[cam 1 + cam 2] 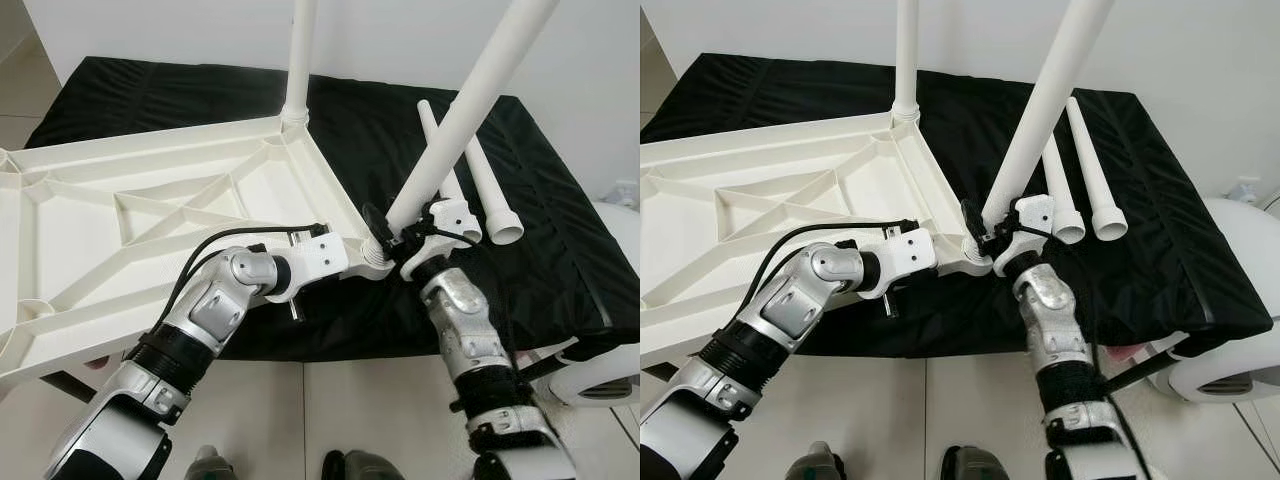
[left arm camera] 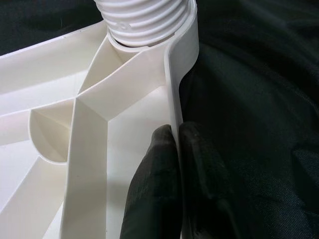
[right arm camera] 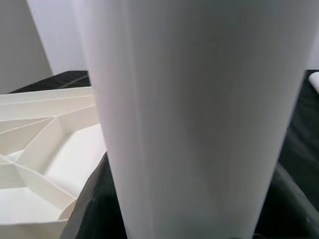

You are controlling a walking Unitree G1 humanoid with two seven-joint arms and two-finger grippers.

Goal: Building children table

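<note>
The left gripper [image 2: 174, 164] pinches the tabletop [image 1: 150, 215] rim beside the corner socket; the right gripper [image 1: 395, 240] clamps the tilted leg [image 1: 465, 110] there.

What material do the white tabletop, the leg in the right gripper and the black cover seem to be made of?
Tabletop: probably moulded plastic, smooth with a slight sheen; thin ribs cross its underside.
Leg at the right gripper: likely the same white plastic; the ridged thread is on the tabletop's corner, seen in the left wrist view.
Black cover: woven fabric, matte, with wrinkles and folds.
</note>
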